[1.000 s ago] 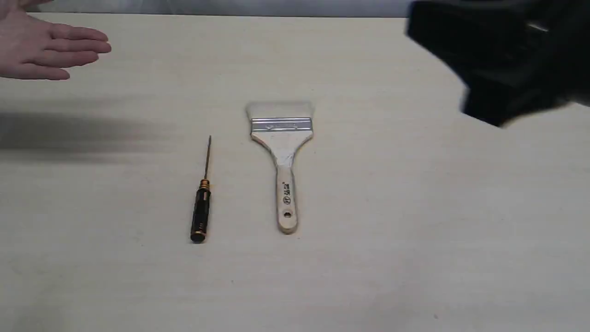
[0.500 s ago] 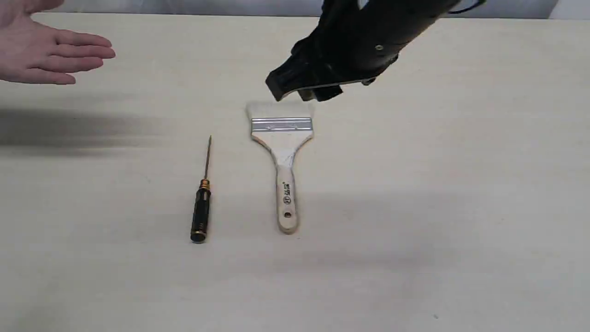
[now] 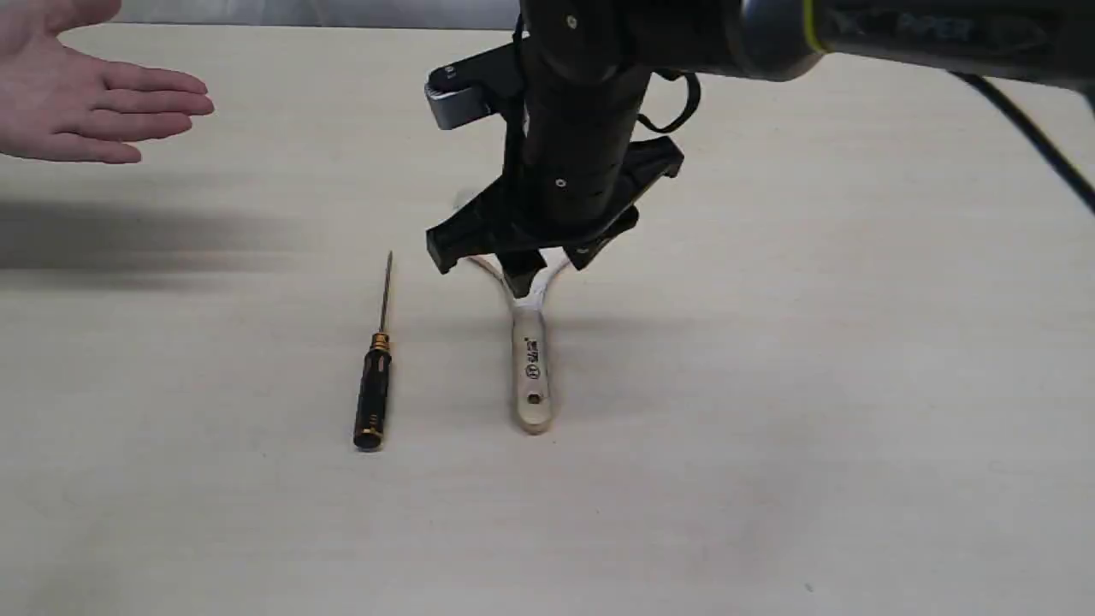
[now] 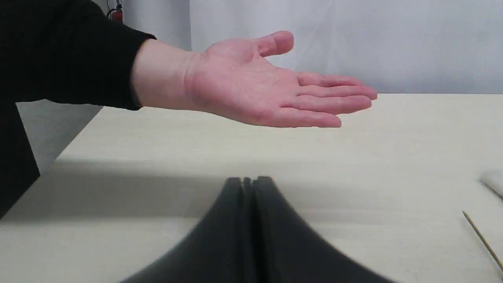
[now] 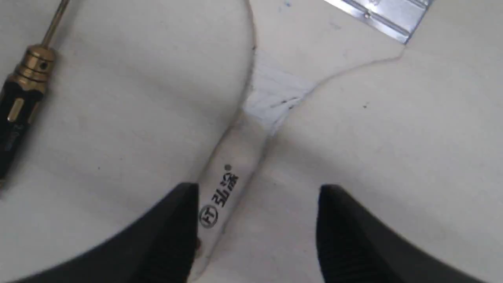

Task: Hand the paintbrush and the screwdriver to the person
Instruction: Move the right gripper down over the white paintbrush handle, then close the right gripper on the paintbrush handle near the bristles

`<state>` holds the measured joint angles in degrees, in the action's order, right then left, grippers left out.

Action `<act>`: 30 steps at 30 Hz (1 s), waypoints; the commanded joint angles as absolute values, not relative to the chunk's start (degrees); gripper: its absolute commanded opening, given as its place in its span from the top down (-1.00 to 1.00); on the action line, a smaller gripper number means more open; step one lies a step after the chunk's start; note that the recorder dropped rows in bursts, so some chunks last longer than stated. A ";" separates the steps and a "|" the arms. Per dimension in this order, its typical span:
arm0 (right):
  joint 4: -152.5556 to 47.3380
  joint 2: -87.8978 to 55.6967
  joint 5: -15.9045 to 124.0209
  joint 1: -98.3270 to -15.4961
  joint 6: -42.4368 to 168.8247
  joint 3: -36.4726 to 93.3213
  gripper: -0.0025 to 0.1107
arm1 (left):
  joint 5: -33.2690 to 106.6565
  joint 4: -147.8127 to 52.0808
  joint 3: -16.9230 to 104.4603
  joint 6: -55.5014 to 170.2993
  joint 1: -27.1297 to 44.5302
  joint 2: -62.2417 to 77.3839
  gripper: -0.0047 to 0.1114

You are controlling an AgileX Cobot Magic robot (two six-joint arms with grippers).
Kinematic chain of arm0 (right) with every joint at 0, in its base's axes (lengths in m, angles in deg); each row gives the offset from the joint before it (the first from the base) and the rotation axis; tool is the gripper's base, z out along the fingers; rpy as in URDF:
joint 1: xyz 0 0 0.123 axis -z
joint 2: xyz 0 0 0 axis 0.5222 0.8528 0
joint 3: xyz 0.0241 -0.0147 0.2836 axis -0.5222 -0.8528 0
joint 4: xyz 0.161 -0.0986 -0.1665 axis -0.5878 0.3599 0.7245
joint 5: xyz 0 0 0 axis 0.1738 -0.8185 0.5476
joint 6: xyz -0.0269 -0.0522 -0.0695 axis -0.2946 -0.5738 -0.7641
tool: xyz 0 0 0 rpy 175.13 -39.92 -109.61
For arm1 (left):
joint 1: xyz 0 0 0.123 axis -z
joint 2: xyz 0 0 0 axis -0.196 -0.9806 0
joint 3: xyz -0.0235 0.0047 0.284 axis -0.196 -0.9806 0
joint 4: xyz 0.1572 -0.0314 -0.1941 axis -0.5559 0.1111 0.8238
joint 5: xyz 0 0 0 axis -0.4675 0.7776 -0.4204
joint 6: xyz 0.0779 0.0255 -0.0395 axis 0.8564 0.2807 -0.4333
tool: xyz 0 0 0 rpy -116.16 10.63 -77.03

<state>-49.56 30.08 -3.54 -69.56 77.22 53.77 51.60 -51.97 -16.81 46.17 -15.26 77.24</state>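
Observation:
The paintbrush (image 3: pixel 530 376) lies flat mid-table, its bristles and ferrule hidden under my right arm. My right gripper (image 3: pixel 547 261) hangs open just above the handle's neck. In the right wrist view the right gripper (image 5: pixel 257 196) straddles the paintbrush (image 5: pixel 232 169), one finger by the printed handle, the other off to the side. The screwdriver (image 3: pixel 374 385) lies left of the brush, its screwdriver collar (image 5: pixel 19 102) showing gold. The person's open hand (image 3: pixel 85 98) waits at the far left. My left gripper (image 4: pixel 249 181) is shut and empty, low before the hand (image 4: pixel 267 90).
The pale table (image 3: pixel 855 385) is bare apart from the two tools. A black cable (image 3: pixel 1026 128) trails from the right arm at the upper right. The screwdriver's shaft tip (image 4: pixel 481 237) shows in the left wrist view.
The right arm swung in from the upper right and came down over the brush's head, covering bristles and ferrule. The hand, screwdriver and brush stayed put.

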 commanded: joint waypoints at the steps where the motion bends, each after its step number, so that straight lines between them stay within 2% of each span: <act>1: -50.42 32.34 -5.75 -69.61 80.08 56.75 0.08 | 50.99 -51.89 -16.92 46.06 -14.94 77.38 0.92; 30: -49.40 39.52 1.93 -69.49 92.66 58.17 0.08 | 51.02 -51.73 -16.92 46.06 -14.94 77.38 0.92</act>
